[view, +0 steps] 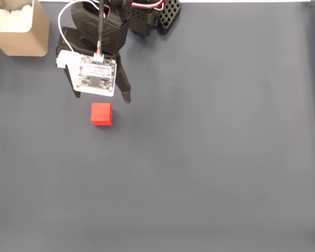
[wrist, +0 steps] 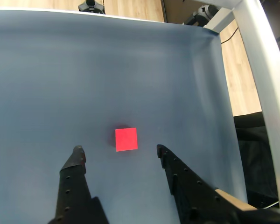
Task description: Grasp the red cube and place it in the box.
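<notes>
Two black fingers (wrist: pixel 77 156) of our gripper (wrist: pixel 117 150) stand spread wide, holding nothing. We see the red cube (wrist: pixel 126 139) on the grey mat (wrist: pixel 84 70) just ahead of the tips, untouched. From the fixed view the arm reaches down-frame, and the box (view: pixel 22 26) sits top-left.

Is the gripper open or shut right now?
Open. In the wrist view the gripper has its fingers spread apart, the red cube lying untouched ahead.

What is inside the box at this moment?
In the fixed view, the box holds white material. The frame edge cuts off part of its interior. The red cube lies on the grey mat.
</notes>
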